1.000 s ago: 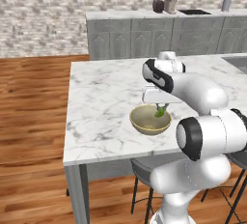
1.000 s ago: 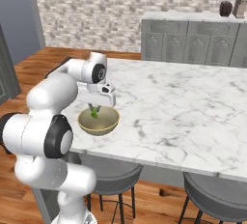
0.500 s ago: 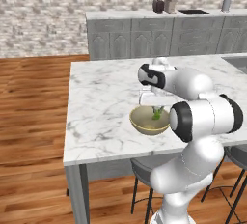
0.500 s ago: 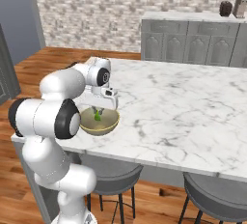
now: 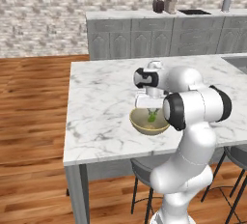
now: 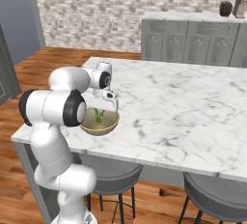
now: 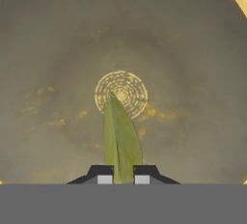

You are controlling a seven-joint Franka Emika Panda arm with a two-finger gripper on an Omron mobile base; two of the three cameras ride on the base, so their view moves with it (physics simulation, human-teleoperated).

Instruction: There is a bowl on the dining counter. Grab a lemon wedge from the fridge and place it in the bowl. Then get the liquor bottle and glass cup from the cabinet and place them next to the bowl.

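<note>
A tan bowl (image 5: 140, 125) (image 6: 110, 125) (image 7: 58, 49) sits near the front edge of the marble dining counter (image 5: 101, 102) (image 6: 183, 112). My gripper (image 5: 152, 113) (image 6: 99, 114) (image 7: 120, 179) reaches straight down into the bowl. It is shut on a yellow-green lemon wedge (image 5: 152, 117) (image 6: 98, 118) (image 7: 120, 136), which the two dark fingertips pinch from both sides. In the hand view the wedge hangs just above the ringed centre of the bowl's floor. The fridge, liquor bottle and glass cup are out of view.
Two dark stools (image 6: 212, 194) stand under the counter's front edge. A back counter with grey cabinets (image 5: 144, 39) carries small jars (image 5: 164, 5). A sink edge (image 5: 236, 63) shows at the counter's right. Wooden floor (image 5: 29, 102) lies to the left.
The arm has lowered and folded in, carrying the lemon wedge from above the bowl down into it. The gripper has stayed shut on the wedge.
</note>
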